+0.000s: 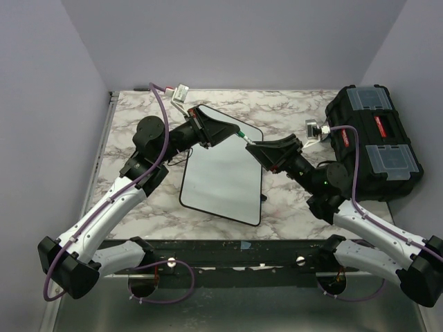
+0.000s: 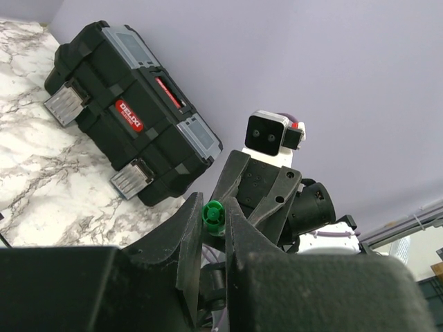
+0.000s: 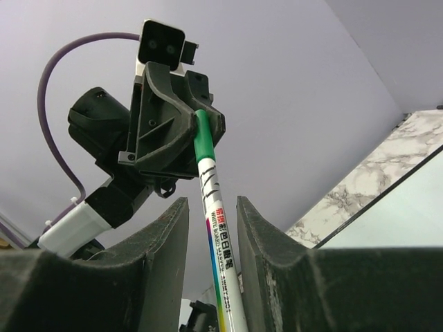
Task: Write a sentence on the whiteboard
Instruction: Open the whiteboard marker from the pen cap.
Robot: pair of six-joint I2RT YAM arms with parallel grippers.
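Observation:
The whiteboard [image 1: 221,176] lies flat on the marble table, between the two arms. Its face looks blank from above, and the sentence is out of view. A white marker [image 1: 245,139] with a green cap hangs above the board's far right corner. My left gripper [image 1: 239,135] is shut on the green cap end [image 2: 212,216]. My right gripper [image 1: 253,146] faces it, and its fingers [image 3: 166,228] stand on either side of the marker barrel [image 3: 220,249] with a narrow gap on each side. In the right wrist view the board's corner [image 3: 394,221] shows at lower right.
A black toolbox [image 1: 374,149] with grey latches sits at the table's right side, close behind the right arm; it also shows in the left wrist view [image 2: 131,117]. Lilac walls enclose the table on three sides.

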